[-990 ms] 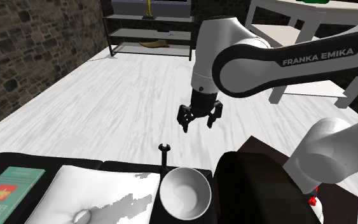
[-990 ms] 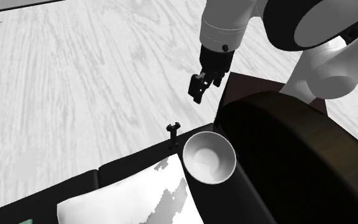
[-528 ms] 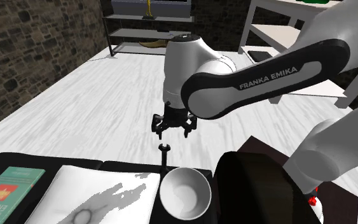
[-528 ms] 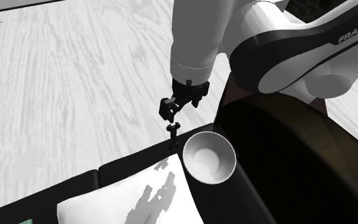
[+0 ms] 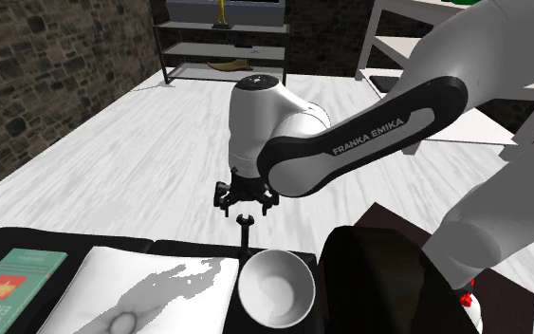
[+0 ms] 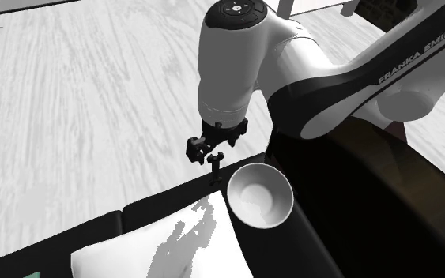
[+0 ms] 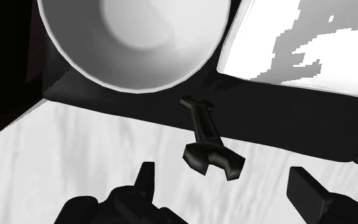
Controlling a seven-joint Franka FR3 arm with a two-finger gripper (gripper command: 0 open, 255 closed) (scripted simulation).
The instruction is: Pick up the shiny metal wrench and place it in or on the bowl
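Note:
A dark wrench (image 5: 244, 233) (image 6: 215, 167) lies at the far edge of a black surface, its open-jawed head sticking out over the pale wooden floor. My black gripper (image 5: 246, 200) (image 6: 209, 149) hangs just above that head, fingers apart and holding nothing. In the wrist view the wrench (image 7: 206, 137) lies just ahead of the open gripper (image 7: 227, 188), nearer one finger (image 7: 145, 181) than the other. The white bowl (image 5: 276, 287) (image 6: 260, 196) (image 7: 133, 38) stands empty on the black surface, close beside the wrench's handle end.
A large dark round object (image 5: 388, 285) rises right of the bowl. A white cushion and a green book (image 5: 13, 285) lie on the black surface toward the shoulder view's left. A shelf unit (image 5: 222, 47) and a white table (image 5: 445, 38) stand far back.
The arm has swung toward the shoulder view's left and come down, bringing the gripper from over the open floor to just above the wrench's head. The fingers stayed apart.

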